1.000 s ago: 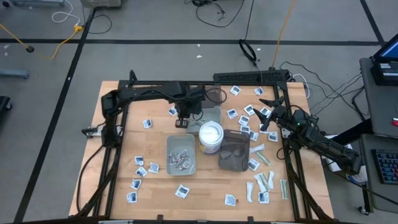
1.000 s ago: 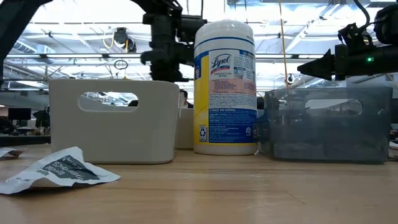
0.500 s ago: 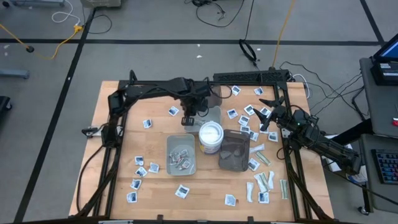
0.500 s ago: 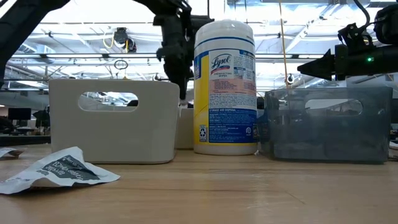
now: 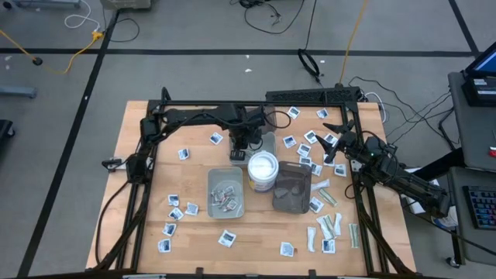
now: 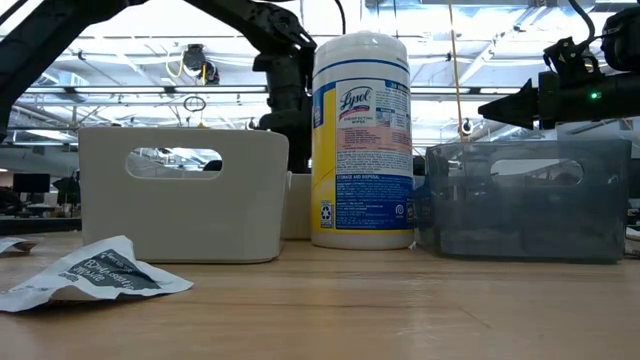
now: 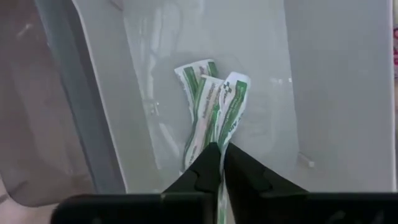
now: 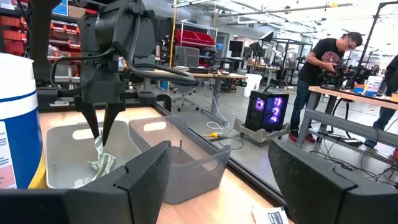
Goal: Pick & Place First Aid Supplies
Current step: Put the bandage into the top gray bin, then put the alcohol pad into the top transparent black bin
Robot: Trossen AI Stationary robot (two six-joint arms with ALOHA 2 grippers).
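the left gripper (image 7: pixel 219 163) is pinched on a green-white strip packet (image 7: pixel 231 109), dangling it inside the pale tray (image 5: pixel 266 142) just behind the wipes tub (image 5: pixel 262 171). looks featherlight and floppy, so grab an end. right gripper (image 5: pixel 335 139), fingers spread wide, hovers well right of the tub.

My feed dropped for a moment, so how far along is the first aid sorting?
Done: several packets lie in the grey tray, green-white strips in the pale tray behind the tub. In hand: the left gripper, jaws nearly together, holds one strip in that tray; the right gripper hovers open. Left: dozens of packets scattered on the table.
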